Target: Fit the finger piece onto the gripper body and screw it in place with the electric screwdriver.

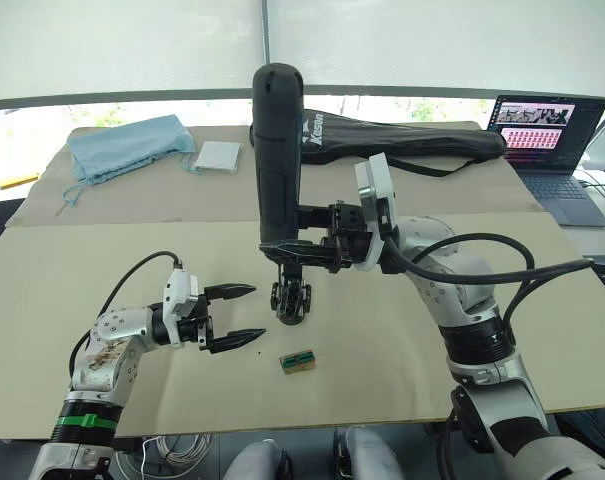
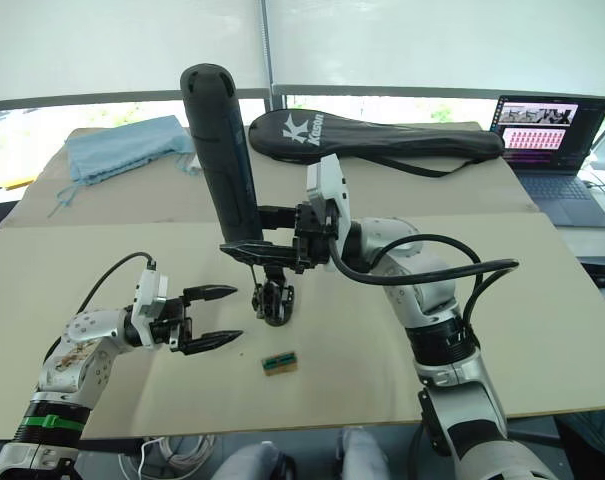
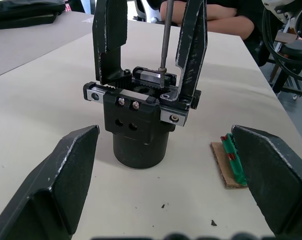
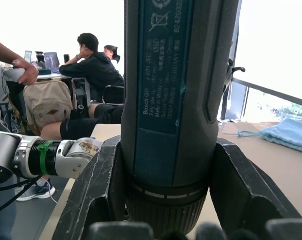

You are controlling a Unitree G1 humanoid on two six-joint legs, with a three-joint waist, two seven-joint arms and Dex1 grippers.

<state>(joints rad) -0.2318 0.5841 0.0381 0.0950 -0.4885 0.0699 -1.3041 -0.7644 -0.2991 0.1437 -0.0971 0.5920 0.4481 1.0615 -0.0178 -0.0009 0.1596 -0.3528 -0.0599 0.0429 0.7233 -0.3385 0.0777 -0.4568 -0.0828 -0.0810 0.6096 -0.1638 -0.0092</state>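
Left tool (image 1: pixel 244 315) sits closest, low over the bench (image 1: pixel 542 330) w/ its two black fingers spread apart, holding nothing, aimed at the gripper body (image 1: pixel 291 300) just beside it. Wrist cam shows that body standing on its round base, two pointed fingers sticking up from it, so the finger piece (image 3: pixel 192 47) looks already seated on top. Small tan-and-green block (image 1: pixel 298 361) lies flat near the base, not touching.

Right tool (image 2: pixel 274 247) is clamped on the electric screwdriver (image 2: pixel 222 160), held upright above the body w/ the thin silver bit (image 3: pixel 164 35) pointing down and its tip resting on the top of the body, between the two upright fingers.

Bench surface is plain pale cardboard sheets, a seam running across behind the work. Further back: a light blue cloth bag (image 1: pixel 130 146) on the left, a white pad (image 1: pixel 217 156) next to it, a long black racket bag (image 2: pixel 372 135) w/ white lettering, and an open laptop (image 1: pixel 547 140) at the far right corner.

Room is bright, big windows w/ white blinds behind the bench. Right wrist cam catches people (image 4: pixel 93 67) seated at other desks in the bg.
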